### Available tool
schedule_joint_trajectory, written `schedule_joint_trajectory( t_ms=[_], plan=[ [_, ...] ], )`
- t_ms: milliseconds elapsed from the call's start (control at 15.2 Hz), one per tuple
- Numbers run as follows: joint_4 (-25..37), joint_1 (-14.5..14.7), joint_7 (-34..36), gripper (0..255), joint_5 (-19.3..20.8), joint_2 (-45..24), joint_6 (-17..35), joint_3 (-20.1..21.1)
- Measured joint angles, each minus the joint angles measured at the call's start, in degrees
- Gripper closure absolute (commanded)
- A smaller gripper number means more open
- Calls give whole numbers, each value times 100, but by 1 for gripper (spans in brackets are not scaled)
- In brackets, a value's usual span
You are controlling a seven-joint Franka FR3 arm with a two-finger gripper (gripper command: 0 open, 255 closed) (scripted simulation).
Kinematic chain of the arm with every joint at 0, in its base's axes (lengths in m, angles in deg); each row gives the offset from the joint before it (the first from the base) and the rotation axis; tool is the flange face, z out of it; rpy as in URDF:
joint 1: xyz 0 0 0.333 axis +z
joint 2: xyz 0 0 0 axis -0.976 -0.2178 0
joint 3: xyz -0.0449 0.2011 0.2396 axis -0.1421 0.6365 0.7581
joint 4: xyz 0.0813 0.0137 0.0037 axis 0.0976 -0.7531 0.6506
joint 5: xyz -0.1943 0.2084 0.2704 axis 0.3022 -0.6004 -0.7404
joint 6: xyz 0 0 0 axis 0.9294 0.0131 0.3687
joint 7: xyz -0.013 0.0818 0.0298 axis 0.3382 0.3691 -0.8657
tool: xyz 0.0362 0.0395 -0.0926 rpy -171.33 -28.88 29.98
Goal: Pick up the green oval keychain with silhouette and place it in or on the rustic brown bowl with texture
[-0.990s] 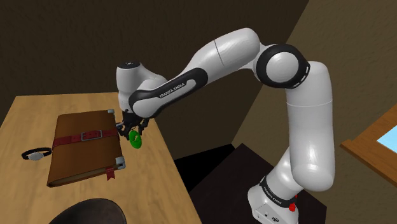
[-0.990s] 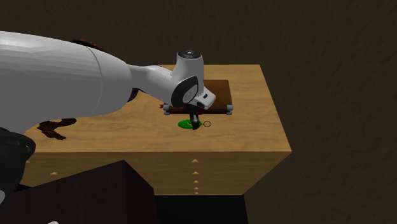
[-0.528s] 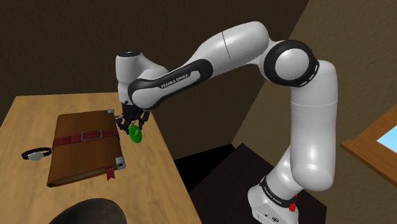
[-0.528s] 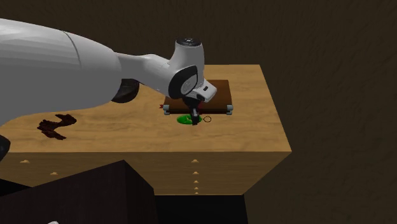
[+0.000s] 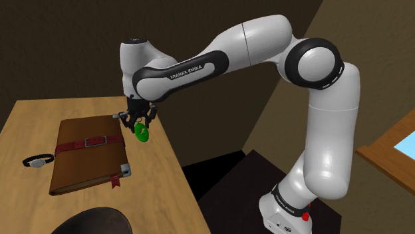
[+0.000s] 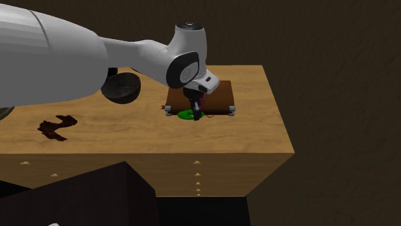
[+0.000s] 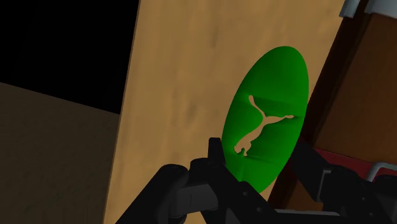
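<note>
Grained wooden table (image 5: 163, 176) bears a strapped brown journal (image 5: 86, 156). A round dark bowl (image 6: 122, 88) stands well apart from the journal. The black gripper (image 5: 139, 122), beside the journal's edge, clamps the flat green oval keychain (image 7: 275, 83) with its cat silhouette, long axis pointing from the fingers toward the table.

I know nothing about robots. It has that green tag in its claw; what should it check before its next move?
1. Grip: gripper shut on the green keychain: ok.
2. Keychain clear of the table: looks lifted, but cannot tell for sure.
3. Target bowl found, standing open side up: ok.
4. Nearby brown book close beside the keychain, clearance: cannot tell.
5. Table between gripper and bowl looks bare: ok.
</note>
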Motion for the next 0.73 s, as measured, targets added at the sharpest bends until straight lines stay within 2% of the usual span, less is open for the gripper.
schedule_joint_trajectory(
  t_ms=[726],
  plan=[
    [323, -55, -152, 255, -198, 377, -669, 98]
  ],
)
